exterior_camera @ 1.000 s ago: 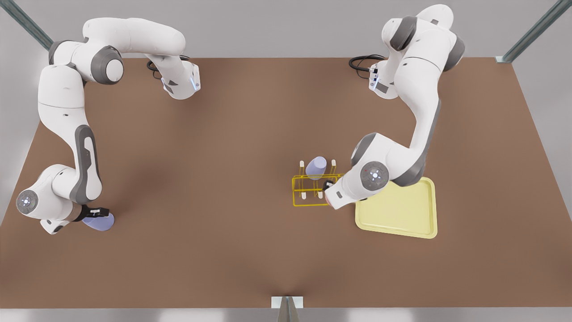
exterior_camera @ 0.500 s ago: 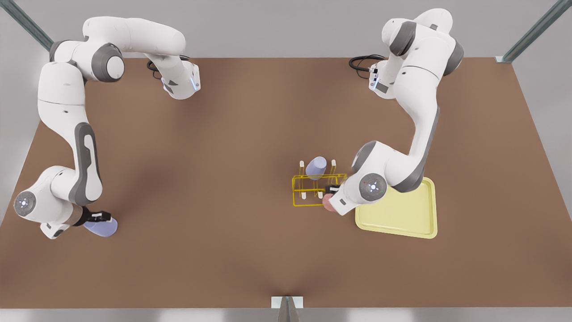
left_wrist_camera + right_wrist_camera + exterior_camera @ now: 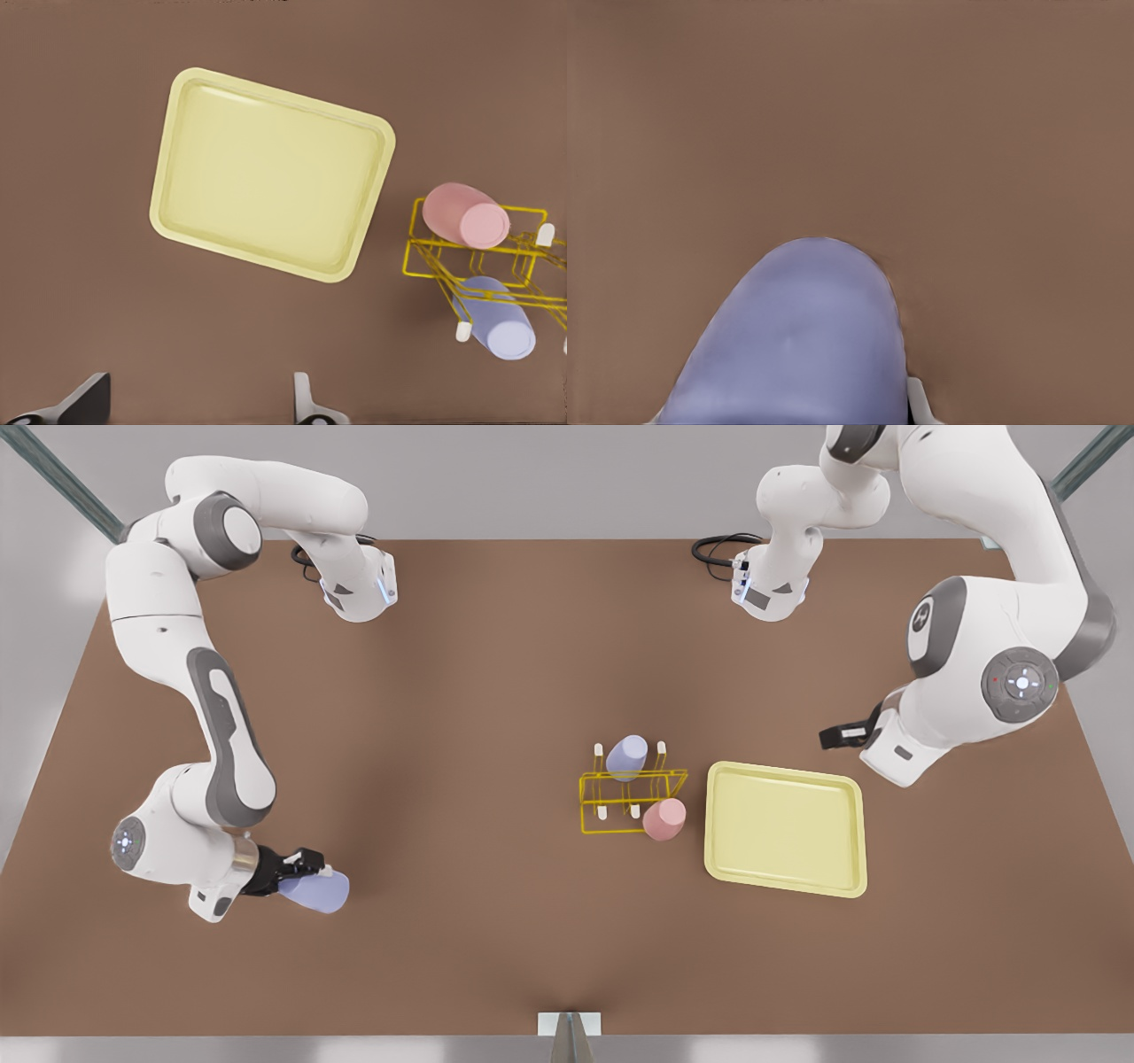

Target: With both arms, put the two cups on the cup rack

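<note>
Since half a second ago my left gripper (image 3: 828, 736) has pulled back from the bright-yellow wire cup rack (image 3: 620, 802), jaws wide, leaving the salmon-pink tumbler (image 3: 664, 819) pegged there. Right gripper (image 3: 306, 864) clamps a lavender tumbler (image 3: 314, 890) over the worktop (image 3: 496, 691).

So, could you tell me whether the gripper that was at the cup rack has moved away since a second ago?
Yes. The left gripper has left the cup rack and now sits past the tray's far corner, toward the front view's right, open and empty.
</note>
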`<state>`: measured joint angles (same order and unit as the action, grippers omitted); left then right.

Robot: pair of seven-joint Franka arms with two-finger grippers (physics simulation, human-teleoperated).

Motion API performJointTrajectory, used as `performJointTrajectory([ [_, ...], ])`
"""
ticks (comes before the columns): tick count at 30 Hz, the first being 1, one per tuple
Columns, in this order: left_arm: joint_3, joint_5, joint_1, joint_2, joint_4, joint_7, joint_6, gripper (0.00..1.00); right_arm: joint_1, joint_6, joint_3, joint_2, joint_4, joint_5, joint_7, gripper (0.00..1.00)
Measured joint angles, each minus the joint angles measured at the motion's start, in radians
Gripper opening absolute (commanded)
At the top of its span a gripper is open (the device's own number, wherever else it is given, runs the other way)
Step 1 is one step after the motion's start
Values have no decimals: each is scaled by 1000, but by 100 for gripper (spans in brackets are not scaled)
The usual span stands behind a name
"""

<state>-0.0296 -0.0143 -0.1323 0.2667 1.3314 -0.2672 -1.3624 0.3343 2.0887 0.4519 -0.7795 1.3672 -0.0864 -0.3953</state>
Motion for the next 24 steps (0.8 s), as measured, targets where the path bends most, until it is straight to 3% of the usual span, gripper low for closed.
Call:
performJointTrajectory([
  [6,-7,5,9,1,-9,56,1,100,-88,-3,65,-34,-35,-134,4,74],
  [13,-7,7,12,3,-9,101,14,100,-280,9,67,-94,-164,-286,9,74],
  [24,-7,18,9,4,-9,143,18,100,-459,49,66,-124,-216,-457,14,74],
])
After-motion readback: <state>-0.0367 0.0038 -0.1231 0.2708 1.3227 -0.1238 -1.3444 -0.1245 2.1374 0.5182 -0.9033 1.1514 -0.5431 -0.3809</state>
